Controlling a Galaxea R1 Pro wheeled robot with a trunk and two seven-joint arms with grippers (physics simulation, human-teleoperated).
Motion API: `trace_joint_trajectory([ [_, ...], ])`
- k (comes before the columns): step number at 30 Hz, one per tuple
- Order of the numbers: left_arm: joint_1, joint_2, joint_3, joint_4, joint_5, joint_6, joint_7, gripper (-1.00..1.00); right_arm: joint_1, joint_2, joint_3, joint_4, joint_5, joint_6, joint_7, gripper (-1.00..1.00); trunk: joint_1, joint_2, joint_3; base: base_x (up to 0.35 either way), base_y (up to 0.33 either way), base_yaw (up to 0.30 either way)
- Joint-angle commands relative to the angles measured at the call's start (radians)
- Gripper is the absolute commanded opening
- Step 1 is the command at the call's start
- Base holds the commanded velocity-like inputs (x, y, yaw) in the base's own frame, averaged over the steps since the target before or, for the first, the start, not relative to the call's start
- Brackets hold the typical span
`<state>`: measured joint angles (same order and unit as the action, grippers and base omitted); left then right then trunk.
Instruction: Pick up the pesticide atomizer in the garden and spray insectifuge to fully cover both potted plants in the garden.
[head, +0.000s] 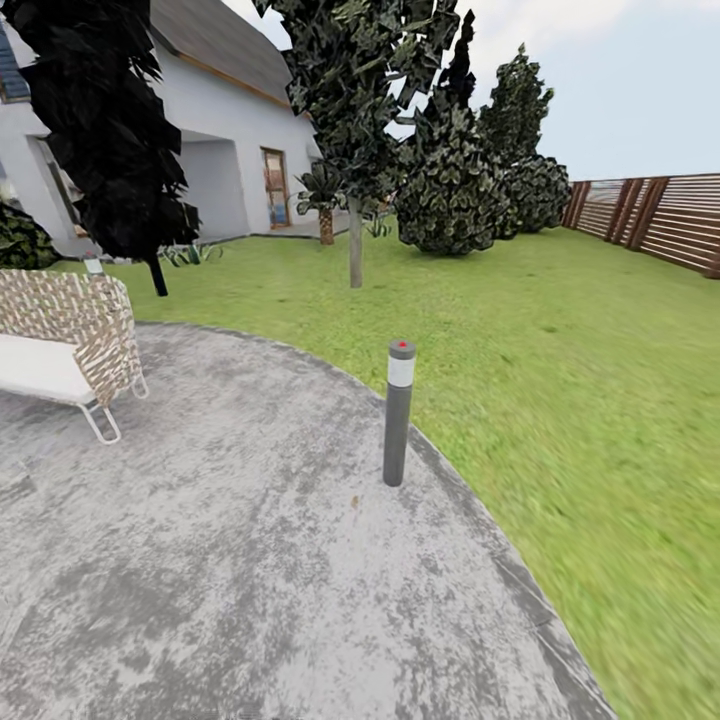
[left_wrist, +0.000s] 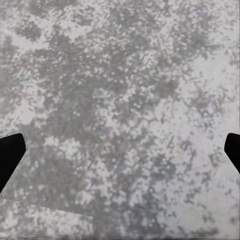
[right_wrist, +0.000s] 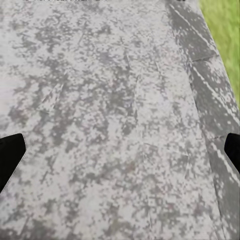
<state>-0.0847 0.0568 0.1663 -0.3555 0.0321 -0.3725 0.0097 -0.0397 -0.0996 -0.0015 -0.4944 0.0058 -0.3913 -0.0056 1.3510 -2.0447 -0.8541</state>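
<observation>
Looking down through the left wrist camera, I see my left gripper (left_wrist: 120, 150) spread wide, one dark fingertip (left_wrist: 10, 155) at each edge of the picture, nothing between them but mottled grey paving (left_wrist: 120, 100). My right gripper (right_wrist: 120, 152) is the same: fingers far apart and empty, above the paving (right_wrist: 100, 100), with a darker kerb (right_wrist: 205, 75) and a sliver of lawn (right_wrist: 225, 25) beyond it.

From the head camera, the round paved patch (head: 200, 560) covers the near ground. A grey post (head: 398, 412) with a white band and a red dot on top stands upright on the patch, just inside its curved edge. To the left, a woven chair (head: 75, 330) with a white cushion and wire legs sits on the paving. A small pale object stands behind the chair; it is too small for me to identify.

Past the edge, the lawn (head: 560, 380) stretches away. A thin-trunked tree (head: 355, 120) rises mid-lawn, with a dark tree (head: 110, 130) to its left and dense shrubs (head: 470, 190) further back. A slatted brown fence (head: 660, 215) runs along the far right. A white house (head: 220, 130) with a door stands at the far left, and a small palm (head: 322, 195) in front of it.

I cannot make out the atomizer or the potted plants anywhere.
</observation>
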Motion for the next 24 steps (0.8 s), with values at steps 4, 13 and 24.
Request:
trace_joint_trajectory([
  [4,-0.001,0.0,-0.001,0.001,0.003,-0.003,0.001,1.0,0.0,0.0,0.0,0.0,0.001,-0.002,-0.001,1.0,0.0,0.0,-0.003,0.0,0.0,0.265],
  [13,-0.001,0.0,-0.001,0.001,0.003,-0.003,0.001,1.0,0.0,0.0,0.0,-0.001,0.0,-0.003,-0.001,1.0,0.0,0.0,-0.004,0.0,0.0,0.277],
  [24,-0.001,0.0,-0.001,0.001,0.003,-0.003,0.001,1.0,0.0,0.0,0.001,-0.001,0.002,-0.001,-0.001,1.0,0.0,0.0,-0.007,0.0,0.0,0.279],
])
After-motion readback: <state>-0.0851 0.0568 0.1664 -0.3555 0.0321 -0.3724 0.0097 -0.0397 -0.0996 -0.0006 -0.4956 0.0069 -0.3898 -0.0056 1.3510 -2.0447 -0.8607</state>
